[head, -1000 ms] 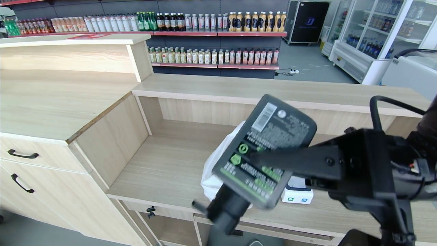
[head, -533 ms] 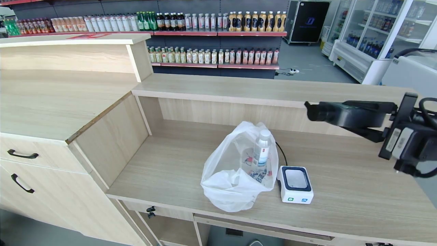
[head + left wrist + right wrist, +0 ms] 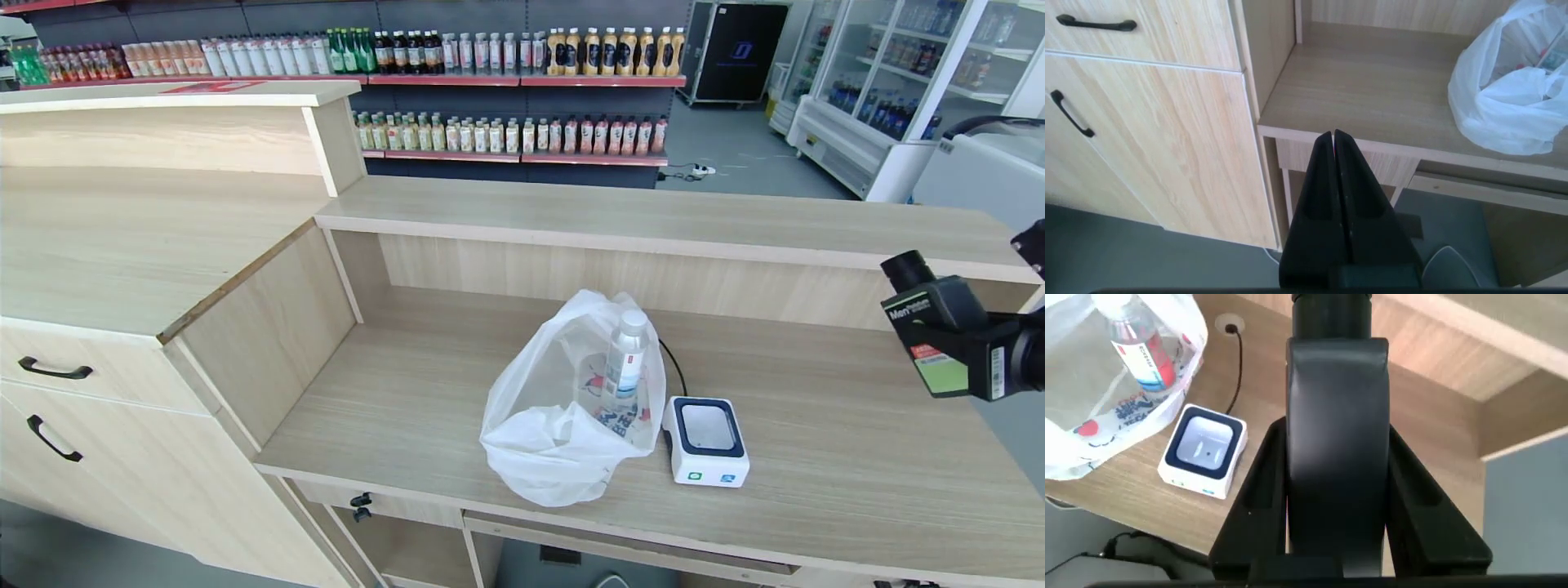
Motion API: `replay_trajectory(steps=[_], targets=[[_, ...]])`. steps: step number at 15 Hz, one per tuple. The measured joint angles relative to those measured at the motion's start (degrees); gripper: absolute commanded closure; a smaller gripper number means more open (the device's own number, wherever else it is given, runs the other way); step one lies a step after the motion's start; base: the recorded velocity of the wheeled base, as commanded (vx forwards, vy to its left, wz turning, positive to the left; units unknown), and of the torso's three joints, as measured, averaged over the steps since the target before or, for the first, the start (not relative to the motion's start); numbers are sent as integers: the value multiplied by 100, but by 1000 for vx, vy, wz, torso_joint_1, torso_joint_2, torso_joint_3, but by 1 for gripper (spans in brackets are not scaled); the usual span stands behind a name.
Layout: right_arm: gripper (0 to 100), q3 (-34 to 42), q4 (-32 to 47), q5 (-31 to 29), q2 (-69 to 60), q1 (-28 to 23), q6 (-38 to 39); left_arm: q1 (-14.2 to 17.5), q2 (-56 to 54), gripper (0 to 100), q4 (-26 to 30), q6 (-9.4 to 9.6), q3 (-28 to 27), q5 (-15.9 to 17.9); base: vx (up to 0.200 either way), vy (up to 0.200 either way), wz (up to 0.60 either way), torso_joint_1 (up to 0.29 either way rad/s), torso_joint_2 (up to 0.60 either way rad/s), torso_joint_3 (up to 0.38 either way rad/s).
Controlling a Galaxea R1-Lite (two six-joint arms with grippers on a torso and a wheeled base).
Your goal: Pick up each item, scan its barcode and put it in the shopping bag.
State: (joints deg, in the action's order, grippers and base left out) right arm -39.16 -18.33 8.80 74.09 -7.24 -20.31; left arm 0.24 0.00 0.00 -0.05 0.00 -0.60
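Note:
My right gripper (image 3: 1336,433) is shut on a black bottle (image 3: 939,327) with a green label. It holds the bottle in the air at the far right, above the counter's right end; the bottle (image 3: 1339,457) sits between both fingers. A white shopping bag (image 3: 555,425) stands on the lower counter with a clear water bottle (image 3: 627,355) upright inside it. Just right of the bag is a small white barcode scanner (image 3: 707,441) with its cable running back. My left gripper (image 3: 1334,139) is shut and empty, high in front of the counter's left corner.
The wooden counter (image 3: 857,474) has a raised ledge (image 3: 653,216) behind it and a taller cabinet with drawers (image 3: 98,384) on the left. Drink shelves (image 3: 490,82) and glass fridges (image 3: 898,73) stand far behind.
The right arm swung the black bottle from close in front of the head camera over to the far right, uncovering the bag and scanner. The bag and scanner have not moved.

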Motion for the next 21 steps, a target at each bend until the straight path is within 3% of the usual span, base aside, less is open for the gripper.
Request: replay_trajectory(steps=[2, 6, 10, 13, 16, 21], targets=[[100, -28, -40, -16, 176, -85, 549, 2, 0, 100, 0, 0, 0, 2, 0, 0, 0, 0, 0, 0], [100, -111, -284, 23, 584, -96, 929, -4, 0, 100, 0, 0, 0, 0, 0, 0, 150, 1, 1, 1], [100, -74, -646, 291, 898, 304, 1810, -2, 0, 100, 2, 0, 0, 0, 0, 0, 300, 1, 1, 1], [100, 104, -1044, 1549, 1259, 623, 2477, 2, 0, 100, 0, 0, 0, 0, 0, 0, 0, 0, 0, 0], [100, 176, -1169, 2344, 1734, 385, 2575, 6, 0, 100, -2, -2, 0, 2, 0, 0, 0, 0, 0, 0], [100, -148, -1442, 4853, 2499, -649, 2502, 2, 0, 100, 0, -2, 0, 0, 0, 0, 0, 0, 0, 0]])
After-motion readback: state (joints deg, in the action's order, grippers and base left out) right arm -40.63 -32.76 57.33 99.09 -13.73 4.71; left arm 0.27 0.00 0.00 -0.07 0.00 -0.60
